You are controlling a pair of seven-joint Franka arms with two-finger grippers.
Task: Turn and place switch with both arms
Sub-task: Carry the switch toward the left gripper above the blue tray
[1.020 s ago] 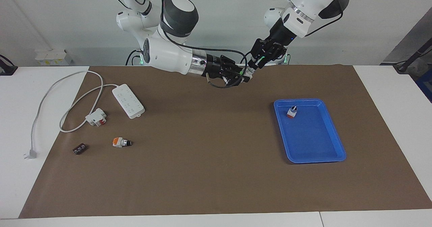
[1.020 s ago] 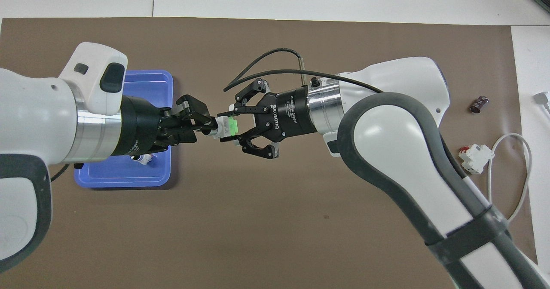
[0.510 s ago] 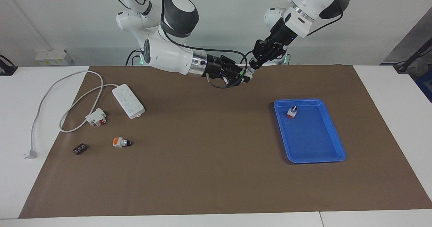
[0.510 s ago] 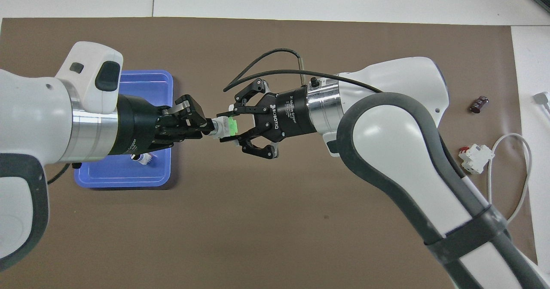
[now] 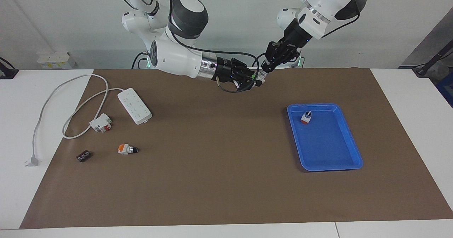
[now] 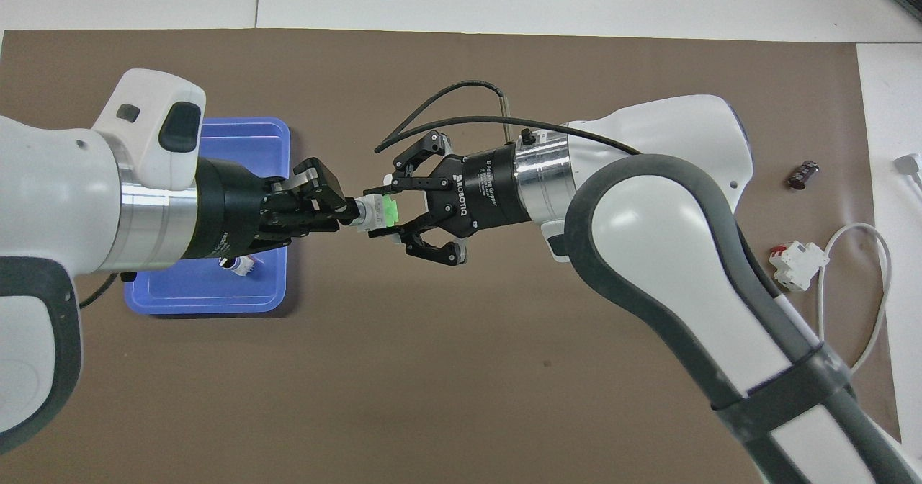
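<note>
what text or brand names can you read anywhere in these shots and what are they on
"ROBOTIQ": white lettering on the black body of the right end effector, overhead view.
A smaller white line beside it: too small to read.
Faint print on the left end effector body: unreadable.
Power strip: no legible marking.

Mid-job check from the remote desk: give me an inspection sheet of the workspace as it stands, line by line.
Surface: brown mat on a white table.
Job's things: green-ended switch held in the air between both tools; blue tray toward the left arm's end, a red-ended switch in it.
Clutter: an orange-ended switch, white-and-red block, small dark part, all toward the right arm's end.
Grippers: right tool shut on the switch's green end; left tool shut on its knob end.
Cables: power strip with its cord looped, plug lying loose on the table.
Surroundings: white wall, a white box and dark equipment behind the table.
</note>
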